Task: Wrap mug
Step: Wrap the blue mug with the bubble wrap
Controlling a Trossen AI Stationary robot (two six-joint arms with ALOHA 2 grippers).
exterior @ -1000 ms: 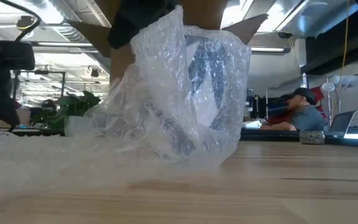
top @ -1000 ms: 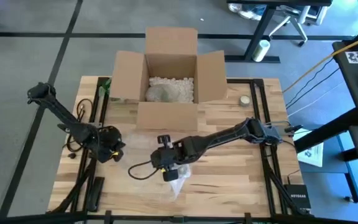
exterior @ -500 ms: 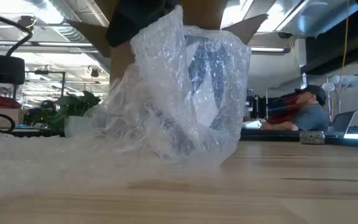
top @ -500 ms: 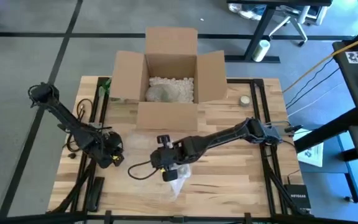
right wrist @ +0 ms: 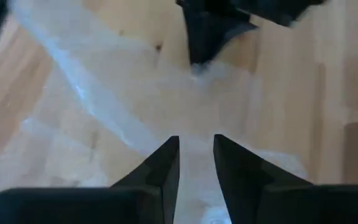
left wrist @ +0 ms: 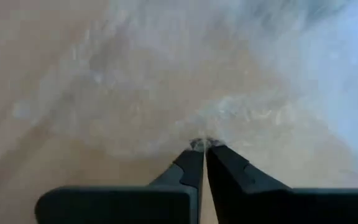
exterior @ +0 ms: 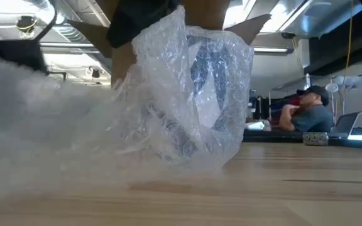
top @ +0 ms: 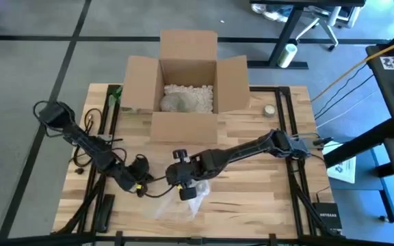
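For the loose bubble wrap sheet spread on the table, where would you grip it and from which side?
Grip the bubble wrap at its free thin edge, coming in low from the left, away from the mug bundle. The sheet is limp, so only an edge gives the fingers purchase. The left gripper is already shut on such an edge; the right gripper sits over the bundle, open.
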